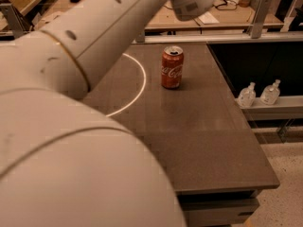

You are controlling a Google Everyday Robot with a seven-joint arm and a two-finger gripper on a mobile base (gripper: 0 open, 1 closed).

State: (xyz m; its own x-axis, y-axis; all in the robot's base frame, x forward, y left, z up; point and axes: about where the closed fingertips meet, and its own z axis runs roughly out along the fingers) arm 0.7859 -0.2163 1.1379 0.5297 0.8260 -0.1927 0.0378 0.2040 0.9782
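The arm [94,46] fills the left and lower part of the view and rises diagonally to the top edge. Its last visible section [194,1], probably the wrist, hangs above the far end of the worktop [203,141]. The hand lies beyond that section, past the upper edge of the view, so I cannot tell its state or what it holds.

A red cola can [172,67] stands upright on the worktop, near the far edge, just right of a thin white ring [143,82] marked on the surface. The can is below the wrist section and well apart from it.

Right of the worktop, two clear bottles [246,95] stand side by side on a low shelf [284,109]. A second bench [227,20] carrying cables and papers stands behind the worktop.
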